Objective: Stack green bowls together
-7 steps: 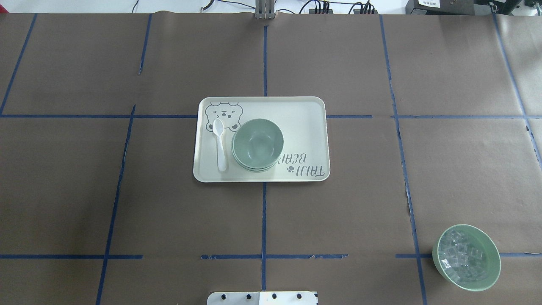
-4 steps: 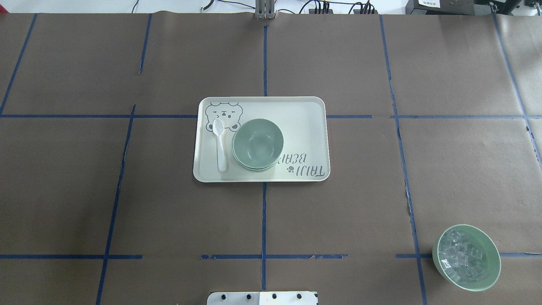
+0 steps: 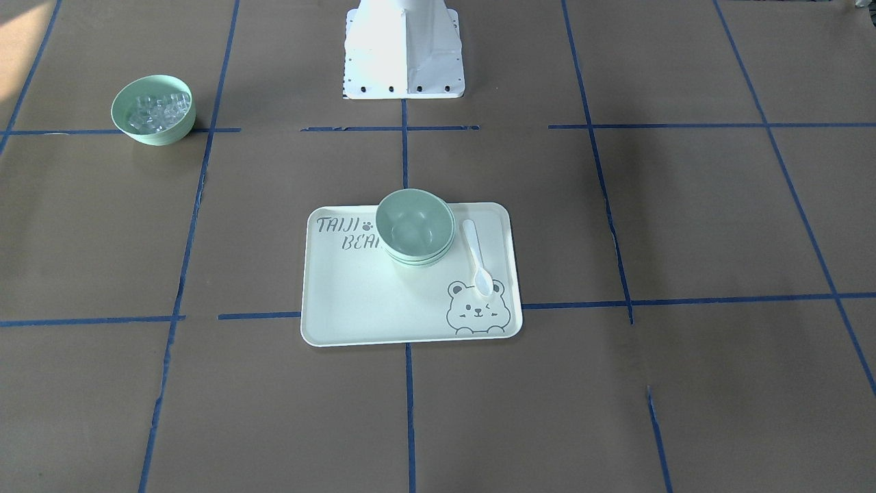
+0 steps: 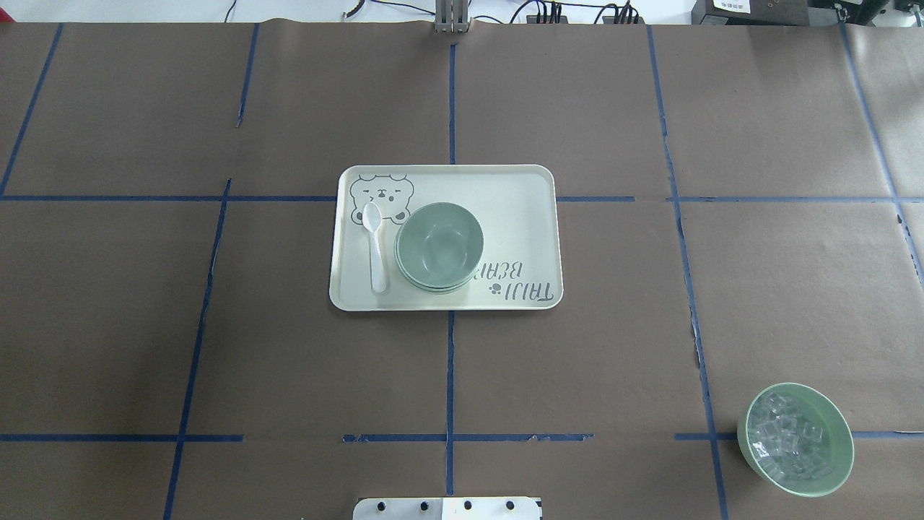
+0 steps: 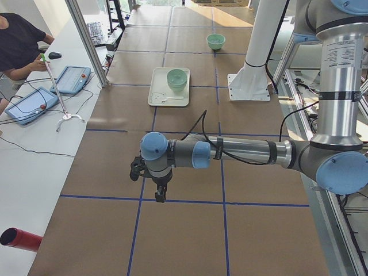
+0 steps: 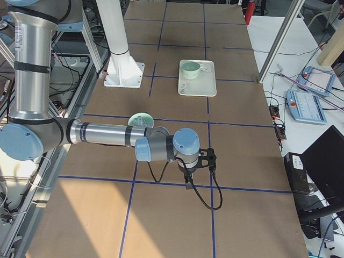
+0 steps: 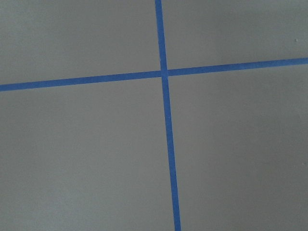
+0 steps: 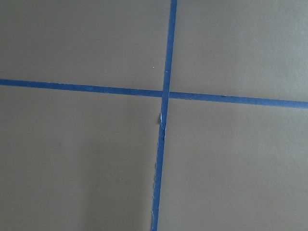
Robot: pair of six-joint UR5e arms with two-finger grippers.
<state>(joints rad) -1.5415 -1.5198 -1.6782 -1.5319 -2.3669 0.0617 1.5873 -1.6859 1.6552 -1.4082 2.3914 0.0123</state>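
The green bowls (image 4: 439, 245) sit nested in one stack on the bear-print tray (image 4: 520, 217) at the table's middle; the stack also shows in the front-facing view (image 3: 415, 226), the left view (image 5: 177, 78) and the right view (image 6: 190, 69). My left gripper (image 5: 160, 194) hangs far from the tray at the table's left end. My right gripper (image 6: 189, 181) hangs far off at the right end. Both show only in the side views, so I cannot tell whether they are open or shut. The wrist views show only brown paper and blue tape.
A white spoon (image 4: 375, 245) lies on the tray beside the stack. A green bowl with clear ice-like cubes (image 4: 795, 438) stands near the table's front right. The robot's white base (image 3: 404, 48) stands at the near edge. An operator (image 5: 17, 46) sits at a side bench.
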